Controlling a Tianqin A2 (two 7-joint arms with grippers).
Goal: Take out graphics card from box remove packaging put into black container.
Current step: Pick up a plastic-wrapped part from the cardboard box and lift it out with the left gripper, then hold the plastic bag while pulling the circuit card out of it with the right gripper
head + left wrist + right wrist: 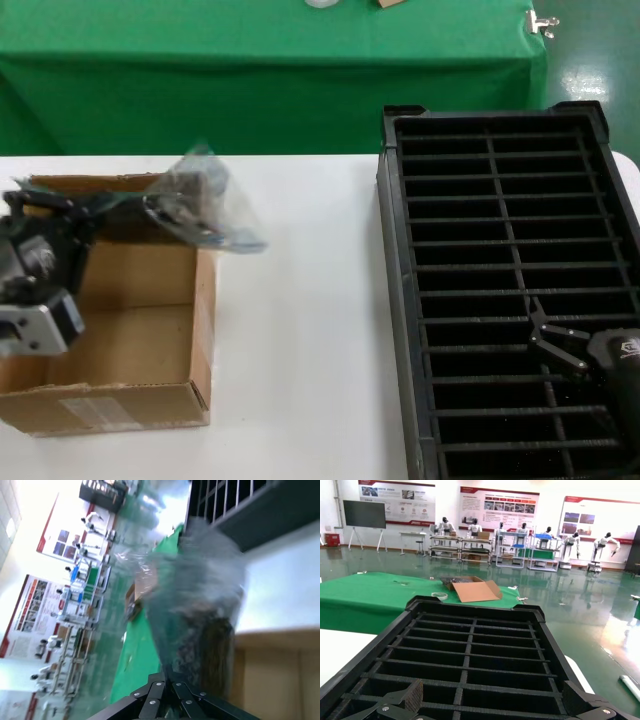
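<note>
My left gripper (118,200) is shut on one edge of the packaging (205,205), a crinkled grey bag lifted over the far edge of the brown box (130,340). In the left wrist view the closed tips (167,677) pinch the bag (200,595), and the dark graphics card (212,645) shows through it, still inside. The box floor is bare. My right gripper (552,340) hovers open over the near right slots of the black container (395,250). The right wrist view shows its spread fingers (412,696) above the slotted tray (470,609), with nothing between them.
The box and the tray stand on a white table (300,350). Behind it stands a green-covered table (250,60) carrying an open cardboard flap (475,591). The tray's tall wall rises between the box side and its slots.
</note>
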